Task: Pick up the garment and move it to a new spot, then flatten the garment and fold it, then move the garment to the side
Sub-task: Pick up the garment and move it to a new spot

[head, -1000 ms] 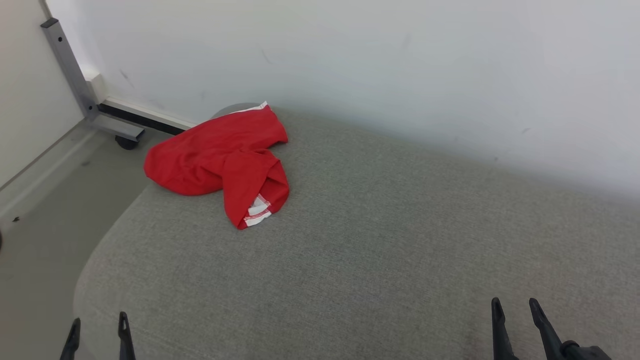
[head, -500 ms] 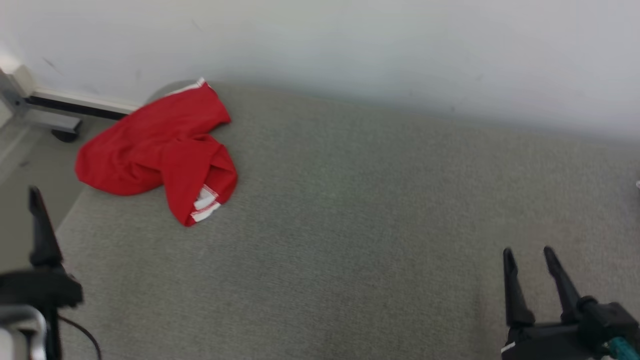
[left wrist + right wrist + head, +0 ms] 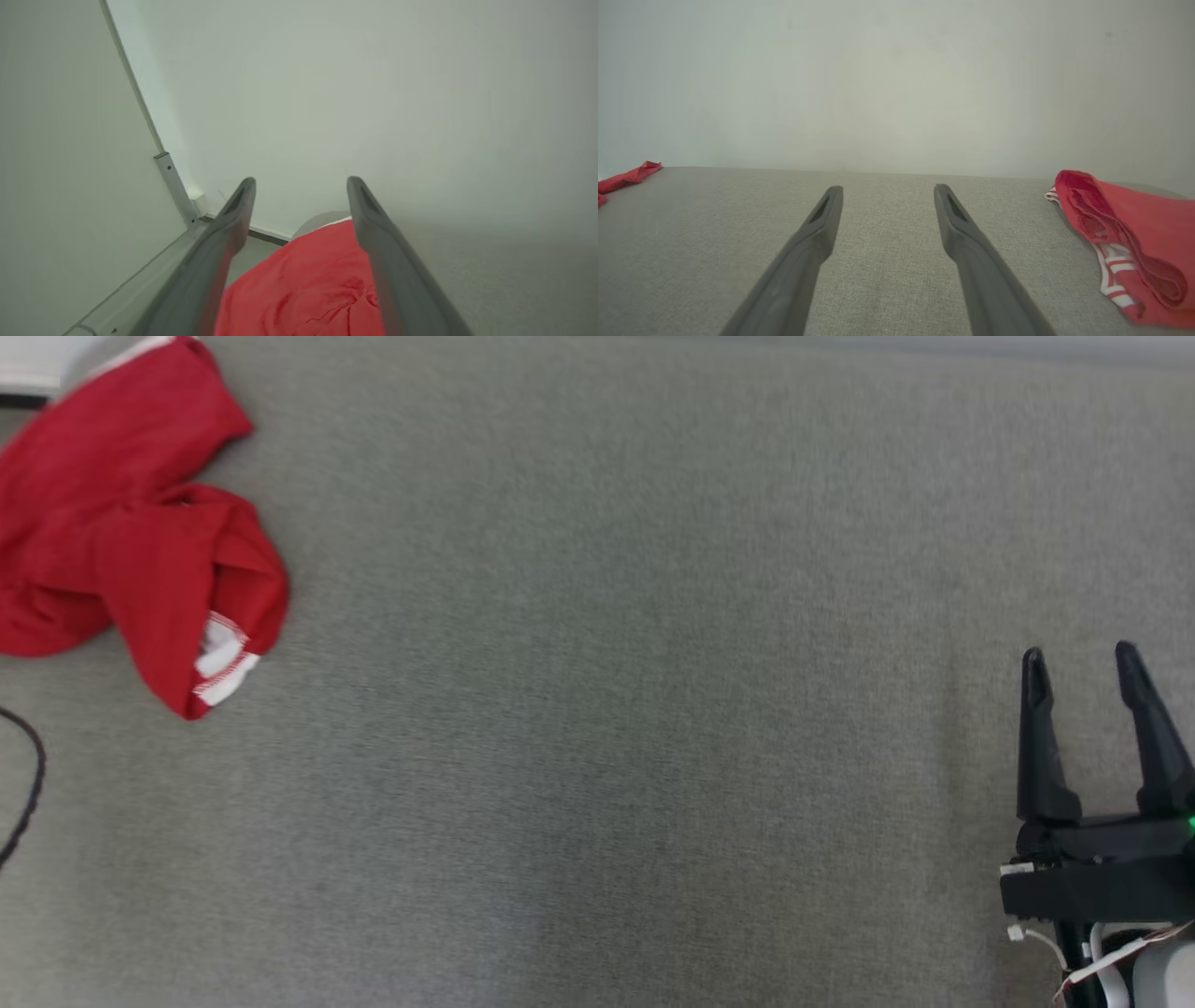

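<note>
The garment (image 3: pixel 121 541) is a crumpled red piece with white striped trim. It lies at the far left of the grey fabric surface (image 3: pixel 597 728) in the head view. In the left wrist view my left gripper (image 3: pixel 301 182) hangs open above and short of the garment (image 3: pixel 303 289), with nothing between its fingers. My right gripper (image 3: pixel 1078 655) stands open over bare fabric at the lower right, far from the garment. In the right wrist view the right gripper (image 3: pixel 887 188) is empty, and a corner of the garment (image 3: pixel 626 177) shows at the left edge.
Another red cloth with white stripes (image 3: pixel 1125 242) lies folded close to the right of my right gripper. A white wall (image 3: pixel 896 84) backs the surface. A black cable (image 3: pixel 28 775) loops at the left edge. A grey metal post (image 3: pixel 177 191) stands in the corner beyond the garment.
The head camera has swung down and to the right, so the garment now sits at the picture's upper left. My right gripper has reached further forward. Both grippers stay open.
</note>
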